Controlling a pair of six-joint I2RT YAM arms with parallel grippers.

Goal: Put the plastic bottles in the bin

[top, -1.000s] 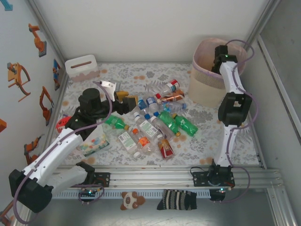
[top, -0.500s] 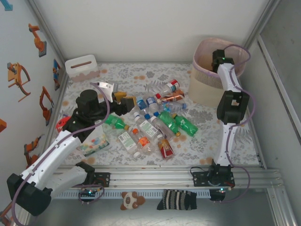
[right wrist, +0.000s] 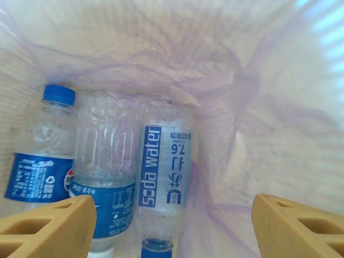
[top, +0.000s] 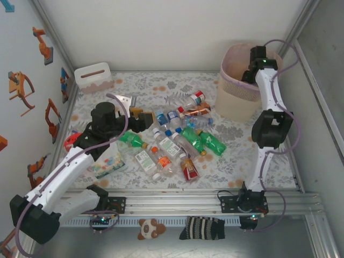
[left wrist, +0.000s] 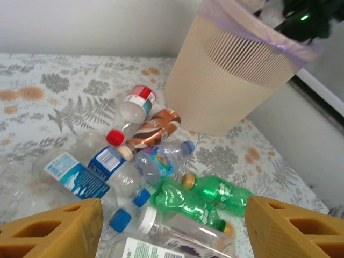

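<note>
My right pincer [right wrist: 173, 215] is released, holding nothing, over the bin [right wrist: 279, 80]. Inside, three bottles [right wrist: 102, 161] lie side by side; the soda bottle [right wrist: 161, 166] points its cap at me.

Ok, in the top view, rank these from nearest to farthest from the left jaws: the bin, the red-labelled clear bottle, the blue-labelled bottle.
1. Blue-labelled bottle: just right of the left jaws, at the pile's near edge.
2. Red-labelled clear bottle: farther right, at the back of the pile.
3. Bin: far right, near the back corner.
</note>
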